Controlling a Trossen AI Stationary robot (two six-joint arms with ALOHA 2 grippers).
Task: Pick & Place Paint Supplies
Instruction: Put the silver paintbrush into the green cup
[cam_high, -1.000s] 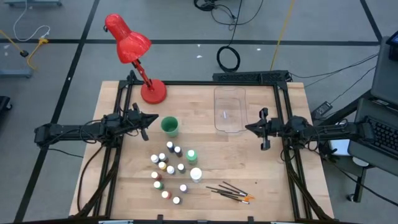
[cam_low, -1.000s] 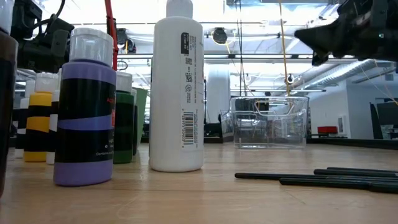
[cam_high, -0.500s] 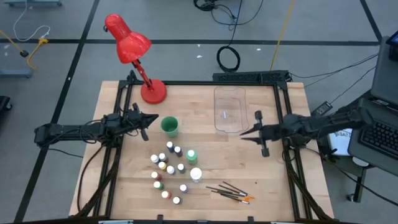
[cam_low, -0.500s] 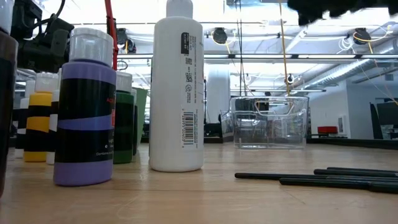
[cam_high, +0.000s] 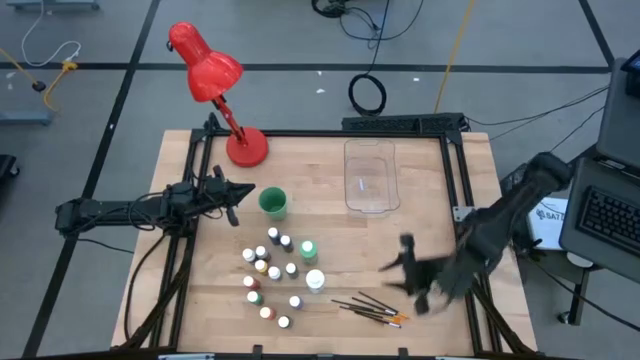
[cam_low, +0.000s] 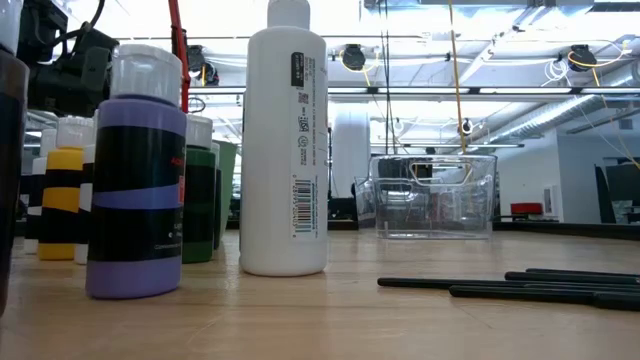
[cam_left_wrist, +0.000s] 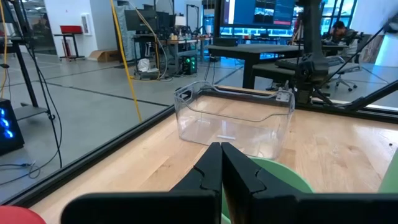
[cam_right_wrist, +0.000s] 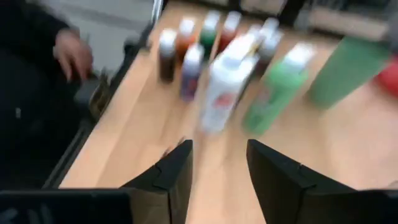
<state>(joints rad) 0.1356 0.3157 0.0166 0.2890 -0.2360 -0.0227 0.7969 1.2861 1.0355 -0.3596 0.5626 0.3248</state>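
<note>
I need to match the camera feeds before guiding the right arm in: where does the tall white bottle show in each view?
High view: white bottle, low centre, right of the small-bottle cluster.
Low view: white bottle, left of centre, the tallest thing up close.
Left wrist view: not in it.
Right wrist view: white bottle, centre, blurred.
Shared landmark: the green bottle beside it.

Both arms are dark, slim and jointed, with black cables trailing along their links. The left hand (cam_left_wrist: 221, 163) ends in two matte black, wedge-shaped fingers. The right hand (cam_right_wrist: 217, 163) carries broader black fingers with flat, angled faces.
</note>
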